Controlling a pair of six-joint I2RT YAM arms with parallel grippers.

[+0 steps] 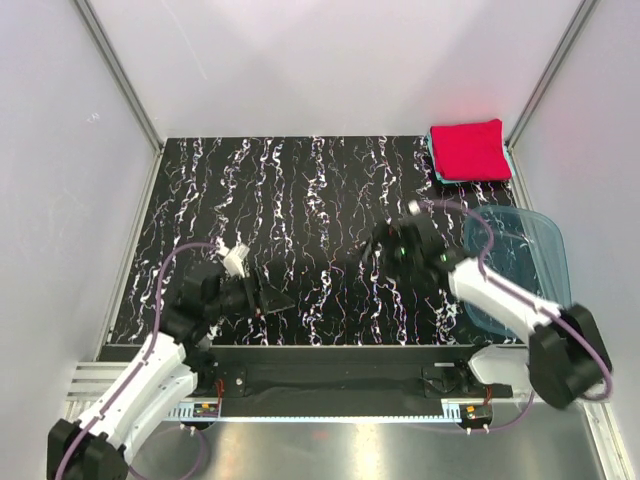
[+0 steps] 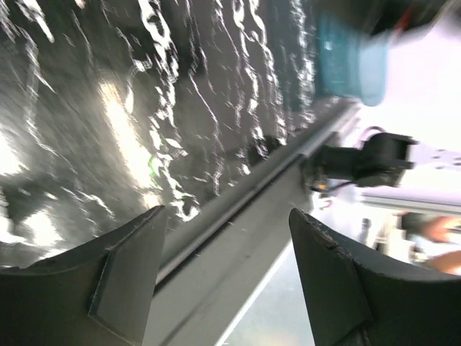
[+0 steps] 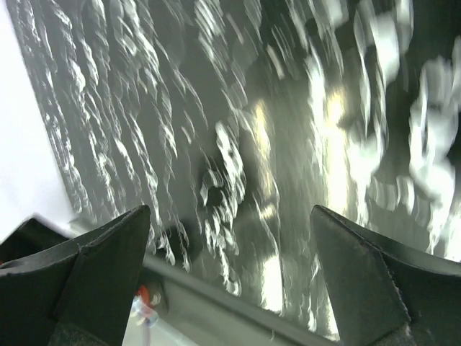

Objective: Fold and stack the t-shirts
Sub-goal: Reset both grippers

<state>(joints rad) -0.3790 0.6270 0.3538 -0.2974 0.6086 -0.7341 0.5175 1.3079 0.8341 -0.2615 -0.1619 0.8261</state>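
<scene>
T-shirts (image 1: 468,150) stacked far right, red atop turquoise; L + R jaws released, empty.

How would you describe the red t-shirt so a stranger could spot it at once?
Look at the black marbled table, then its far right corner. The red t-shirt lies there folded, stacked on a turquoise t-shirt, beyond the translucent blue tub; it is the only bright red thing.

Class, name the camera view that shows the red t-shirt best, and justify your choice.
The top external view: the red t-shirt lies folded at the far right corner of the table, on top of the turquoise t-shirt, whose edge peeks out. Neither wrist view shows it; both show mostly blurred marbled tabletop.
</scene>
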